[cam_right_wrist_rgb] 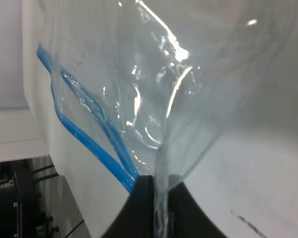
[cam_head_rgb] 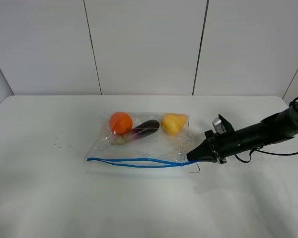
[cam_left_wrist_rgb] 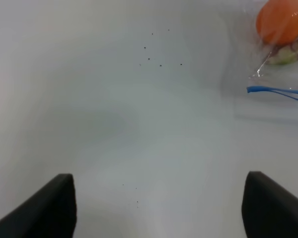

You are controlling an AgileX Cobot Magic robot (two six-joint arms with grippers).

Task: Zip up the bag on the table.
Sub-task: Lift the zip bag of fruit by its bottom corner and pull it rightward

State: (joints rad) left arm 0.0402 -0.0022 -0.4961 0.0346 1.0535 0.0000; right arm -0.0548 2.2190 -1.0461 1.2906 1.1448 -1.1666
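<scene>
The right gripper (cam_head_rgb: pixel 193 154) is pinching a corner of the bag (cam_head_rgb: pixel 149 146), which is lying mid-way across the table (cam_head_rgb: pixel 44 193). The left gripper (cam_left_wrist_rgb: pixel 159 210) is hanging spread, off the bag. Risk: thin film slipping free, or the unanchored bag dragging, leaving the zipper (cam_head_rgb: pixel 134 161) gaping.

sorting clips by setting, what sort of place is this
Likely a robot lab test bench, not a home: a plain white table, blank white wall panels behind it, and the right end effector pinching a clear zip bag.
</scene>
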